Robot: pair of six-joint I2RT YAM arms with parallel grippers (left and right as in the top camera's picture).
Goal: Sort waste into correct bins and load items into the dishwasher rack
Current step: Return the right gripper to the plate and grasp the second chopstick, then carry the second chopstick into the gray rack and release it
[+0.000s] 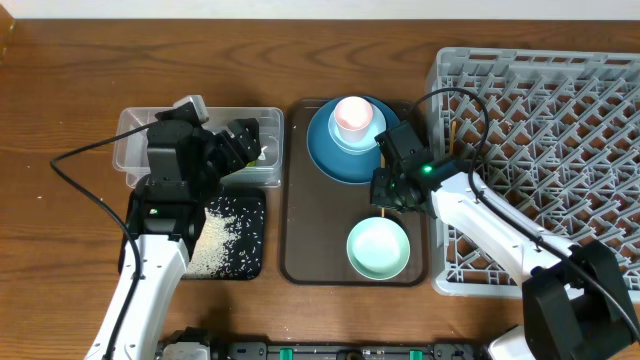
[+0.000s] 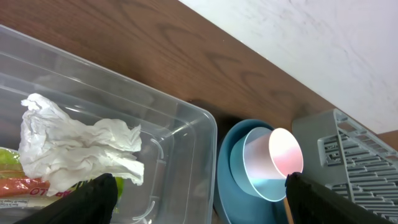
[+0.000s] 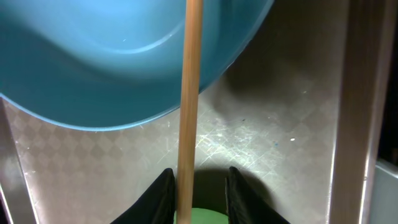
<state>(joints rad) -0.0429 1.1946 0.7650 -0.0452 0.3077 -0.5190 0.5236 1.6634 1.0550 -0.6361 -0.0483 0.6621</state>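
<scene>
chopstick (image 3: 189,93) vertical, straddled by right claw (image 3: 199,180)

tub (image 2: 180,155) clr plastic, glossy | tissue (image 2: 74,143) crumpled paper | chopstick (image 3: 191,93) smooth wood | tray (image 3: 280,124) scratched, matt

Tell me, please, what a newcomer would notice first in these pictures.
The large grey dishwasher rack fills the right side. On the brown serving tray in the middle, a pink cup sits in a blue plate-bowl, and the right end effector straddles a wooden chopstick beside it. At left, a crumpled white tissue lies in the clear tub.
</scene>
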